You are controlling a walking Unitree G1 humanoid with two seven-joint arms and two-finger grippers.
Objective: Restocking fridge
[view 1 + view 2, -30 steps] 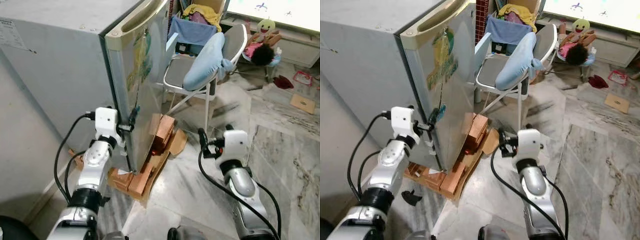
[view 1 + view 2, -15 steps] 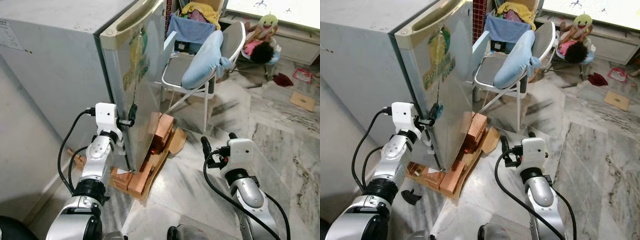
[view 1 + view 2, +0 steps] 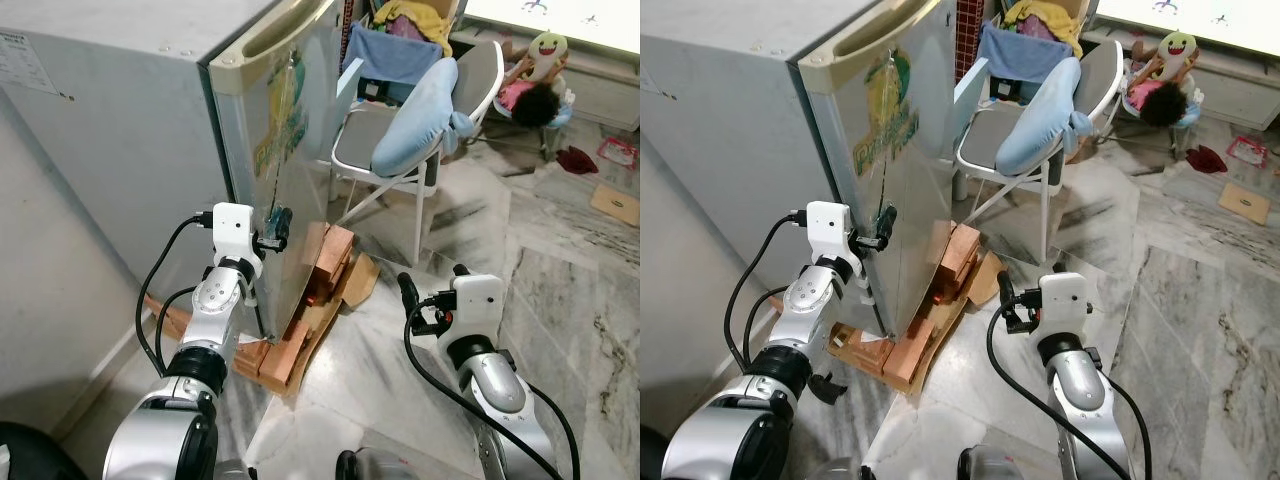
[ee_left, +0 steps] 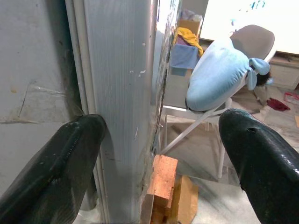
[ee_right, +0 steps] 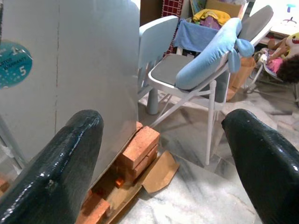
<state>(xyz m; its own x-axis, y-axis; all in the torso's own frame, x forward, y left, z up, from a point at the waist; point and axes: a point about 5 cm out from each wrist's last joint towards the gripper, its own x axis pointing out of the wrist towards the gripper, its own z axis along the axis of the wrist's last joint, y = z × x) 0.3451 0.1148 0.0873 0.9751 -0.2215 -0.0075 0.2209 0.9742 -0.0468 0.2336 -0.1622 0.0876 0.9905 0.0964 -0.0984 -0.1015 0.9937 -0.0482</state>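
The grey fridge (image 3: 120, 140) stands at the left with its door (image 3: 300, 150) shut, seen edge-on. My left gripper (image 3: 278, 228) is open at the door's free edge, about halfway up. In the left wrist view its two fingers (image 4: 51, 172) stand either side of the ribbed door edge (image 4: 124, 93), not closed on it. Well above the marble floor, to the right of the fridge, my right gripper (image 3: 428, 285) hangs open and holds nothing. Its fingers (image 5: 60, 168) point towards the fridge front and the chair.
Red bricks (image 3: 325, 255) and a sheet of cardboard (image 3: 358, 280) prop up the fridge's base. A white folding chair (image 3: 375, 150) with a blue pillow (image 3: 420, 125) stands close behind the door. Soft toys (image 3: 535, 85) lie at the back right. Marble floor (image 3: 560, 230) spreads to the right.
The view has shifted slightly. My left gripper stays at the door's edge. My right gripper has moved a little at about the same height.
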